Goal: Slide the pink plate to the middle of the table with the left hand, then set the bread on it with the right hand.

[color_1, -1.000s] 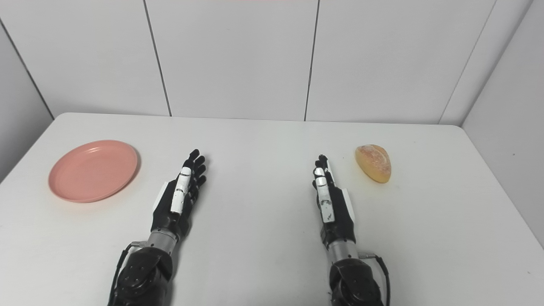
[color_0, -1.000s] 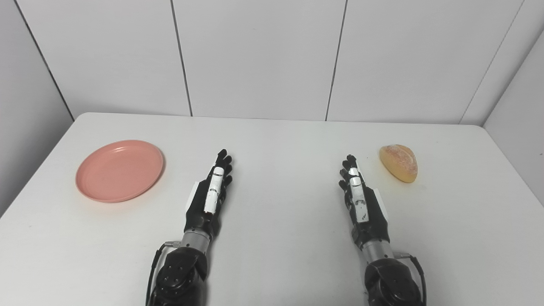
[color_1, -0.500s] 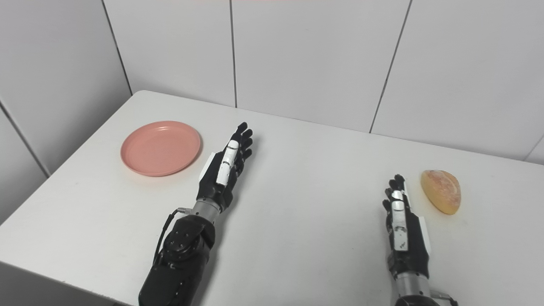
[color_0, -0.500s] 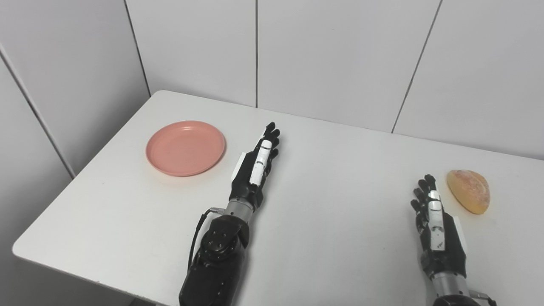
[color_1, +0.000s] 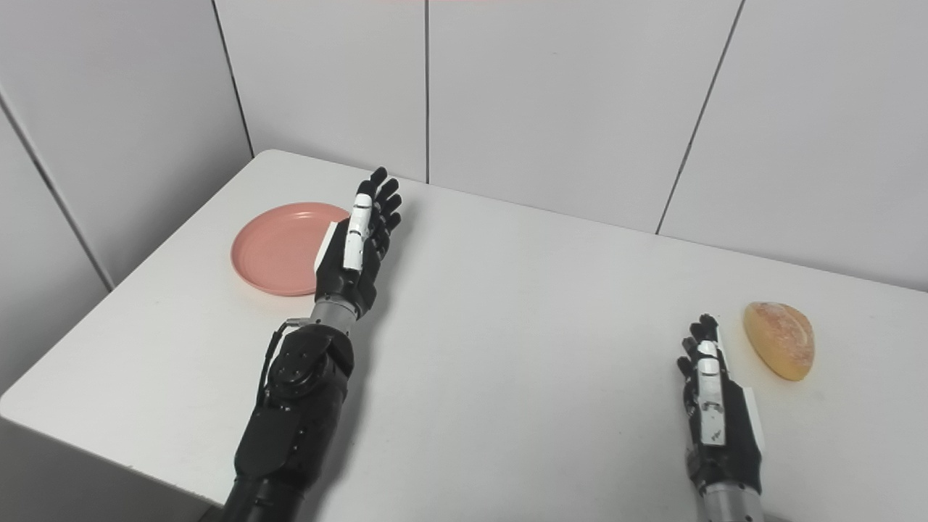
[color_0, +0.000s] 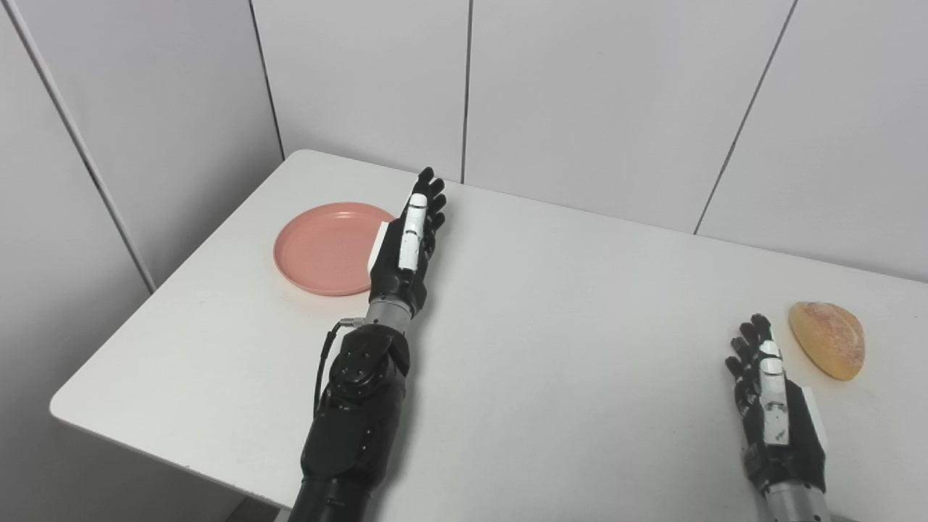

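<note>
A round pink plate (color_0: 322, 248) lies near the table's far left corner. My left hand (color_0: 407, 239) is open, fingers straight and pointing away, and reaches along the plate's right edge, covering part of its rim; whether it touches the plate cannot be seen. The bread (color_0: 828, 339), a golden bun, lies on the table at the right. My right hand (color_0: 773, 412) stays open and flat just left of and nearer than the bread, apart from it and holding nothing.
The white table (color_0: 565, 312) is bounded by white panelled walls behind and at the left. Its near left corner and left edge show, with a drop to the floor beyond them.
The camera has swung left, shifting the whole picture. My left hand has reached forward and leftwards, from a spot apart from the plate to its right rim. Plate, bread and right hand stayed put.
</note>
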